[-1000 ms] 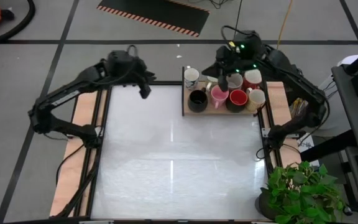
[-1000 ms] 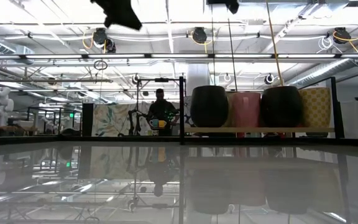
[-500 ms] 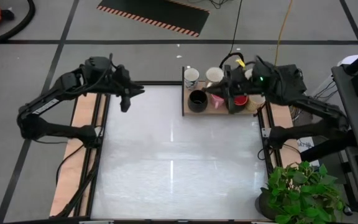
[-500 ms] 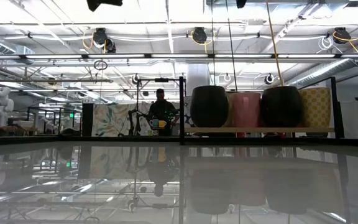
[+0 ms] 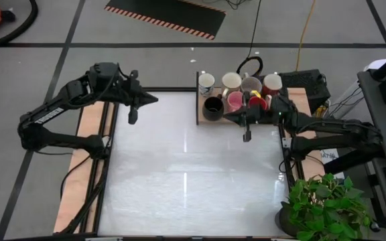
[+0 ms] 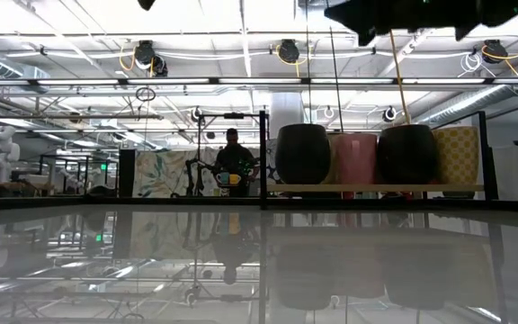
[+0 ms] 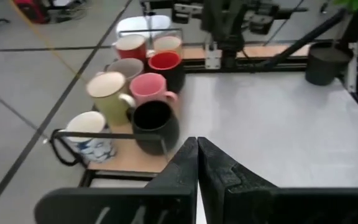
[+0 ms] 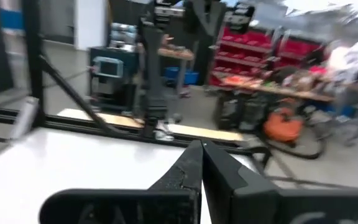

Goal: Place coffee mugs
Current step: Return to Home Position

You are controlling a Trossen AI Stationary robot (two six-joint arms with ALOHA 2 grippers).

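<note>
Right gripper (image 5: pixel 230 115) backs off the coffee mugs (image 5: pixel 235 100) on the far shelf (image 7: pixel 120 165), pincer pressed together and empty, same as left gripper (image 5: pixel 150 99). We're homing; next we just retract.

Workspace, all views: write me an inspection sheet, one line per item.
Surface: white table top, with a wooden shelf at its far edge.
Job's things: eight coffee mugs upright on the shelf in two rows of four; black mug at one end, beside the blue-marked white mug.
Clutter: nothing seen.
Grippers: left gripper shut, empty, raised over the table's far left corner, aimed at the shelf; right gripper shut, empty, raised by the shelf's front edge.
Cables: yellow cable and black cable beyond the shelf.
Surroundings: potted plant at the near right corner; a person far off in the room.
</note>
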